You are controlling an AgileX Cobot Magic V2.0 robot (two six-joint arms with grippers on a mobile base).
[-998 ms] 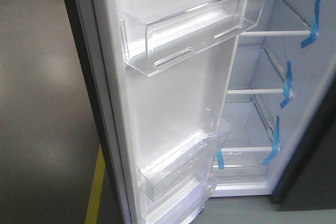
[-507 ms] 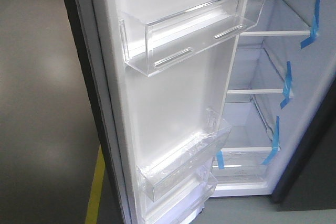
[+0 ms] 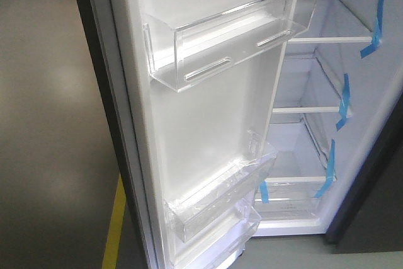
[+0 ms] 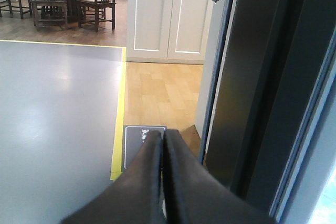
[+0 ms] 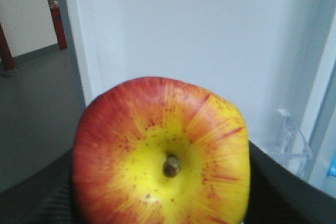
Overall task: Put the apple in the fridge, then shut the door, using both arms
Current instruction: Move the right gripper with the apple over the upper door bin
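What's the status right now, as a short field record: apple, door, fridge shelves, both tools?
apple: held by the right tool, stem end towards the wrist camera, not yet in the fridge
right tool: shut on the apple, facing a white surface
left tool: shut, empty, beside a dark grey panel, likely the door's outer face
door: open, white inner side showing, clear bins look empty
fridge: visible shelves bare, blue tape at shelf ends

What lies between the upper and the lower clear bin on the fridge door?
Between upper bin and lower bin: only bare white door panel, in the front-facing view.
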